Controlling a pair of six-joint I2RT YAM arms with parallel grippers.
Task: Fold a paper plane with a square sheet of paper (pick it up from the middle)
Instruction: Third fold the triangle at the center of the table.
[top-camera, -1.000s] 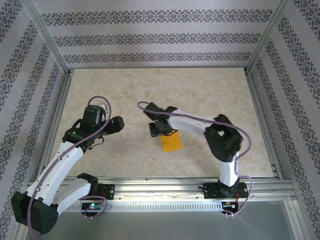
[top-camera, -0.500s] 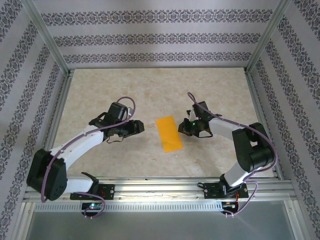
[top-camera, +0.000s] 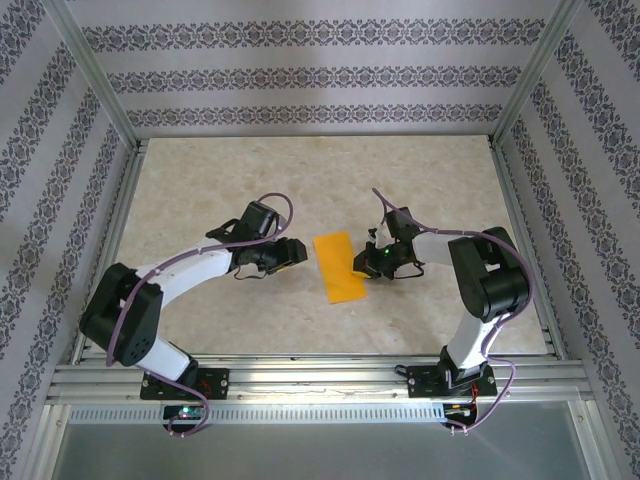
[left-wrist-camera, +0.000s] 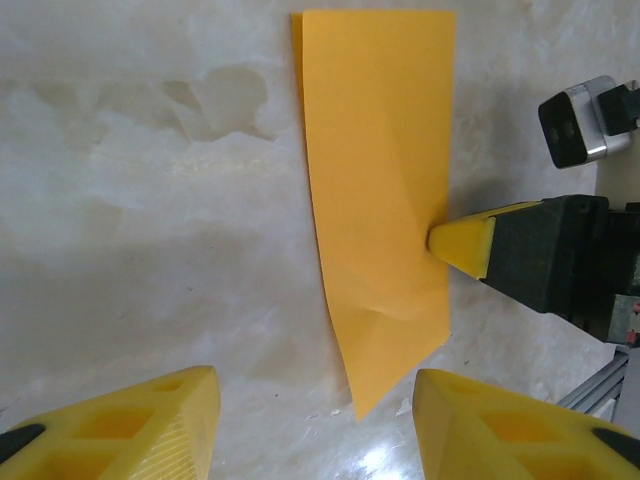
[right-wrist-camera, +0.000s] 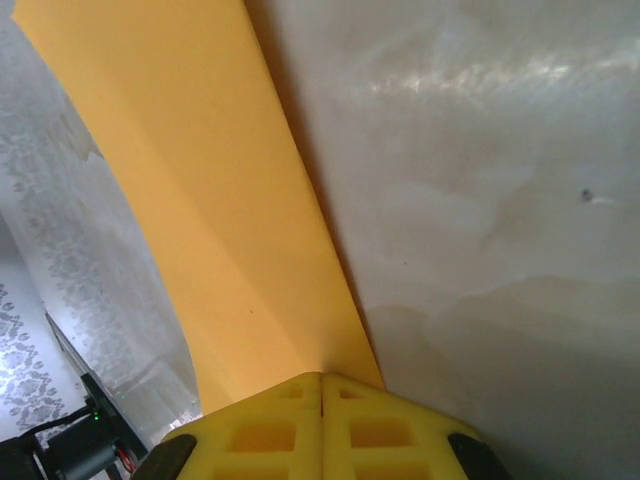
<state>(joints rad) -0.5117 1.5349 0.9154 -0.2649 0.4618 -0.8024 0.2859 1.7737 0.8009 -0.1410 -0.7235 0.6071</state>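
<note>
1. The table is boxed in by metal rails and patterned walls. Bare surface lies open on its far half and out toward both side rails. The near strip is crossed by the two arms.
2. The orange sheet of paper lies flat near the table's middle. It is folded to a long rectangle, with its long edges running from far to near at a slight slant.
3. The right gripper sits at the sheet's right long edge with its fingers pressed together on that edge. Faint creases fan out from the pinch.
4. The left gripper is just left of the sheet, part-way open and holding nothing. From its wrist, the sheet's near corner shows in the gap between its fingers, touching neither.
</note>
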